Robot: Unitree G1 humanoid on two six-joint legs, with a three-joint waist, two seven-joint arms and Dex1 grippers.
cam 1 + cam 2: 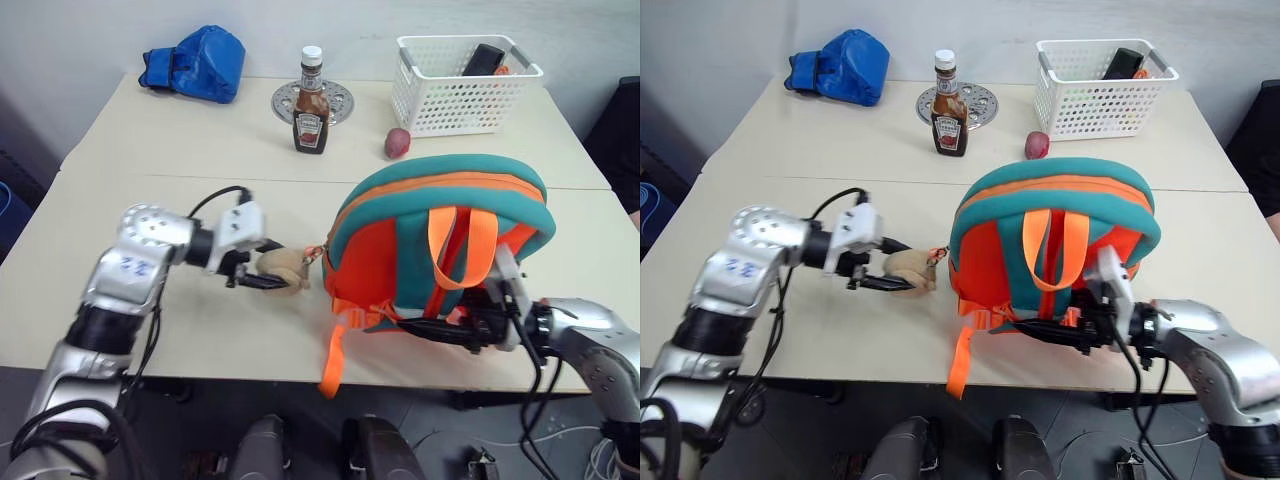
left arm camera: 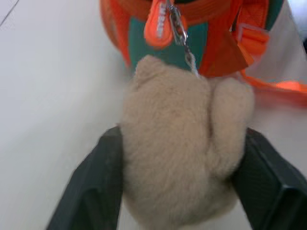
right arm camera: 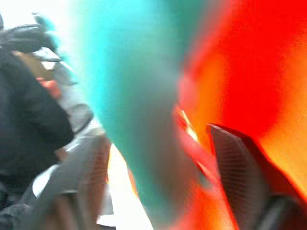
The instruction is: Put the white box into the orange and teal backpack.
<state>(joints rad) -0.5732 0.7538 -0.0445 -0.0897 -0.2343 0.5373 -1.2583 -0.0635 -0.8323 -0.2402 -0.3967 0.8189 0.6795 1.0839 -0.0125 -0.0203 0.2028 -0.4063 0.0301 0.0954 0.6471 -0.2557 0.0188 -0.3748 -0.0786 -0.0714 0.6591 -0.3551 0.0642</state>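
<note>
So, orange and teal backpack [image 1: 440, 250] stood near the desk's [image 1: 150, 140] front edge, tan plush charm [image 2: 184, 143] framed by the left gripper's [image 1: 268, 270] spread fingers, right gripper [image 1: 1065, 330] parted at the backpack's base straps, grip can't be made out.

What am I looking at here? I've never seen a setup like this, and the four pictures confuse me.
It is a humanoid robot with two silver arms, each ending in a two-fingered black hand. The two wide pictures come from cameras in its head, looking down at a table. The two close-ups come from cameras on its wrists.

On the table lie an orange and teal backpack, a ketchup bottle, a blue fabric bundle, a white basket and a small reddish round item.

The left hand has its fingers open on either side of the backpack's tan plush charm. The right hand is open at the backpack's near edge, by the straps.
</note>
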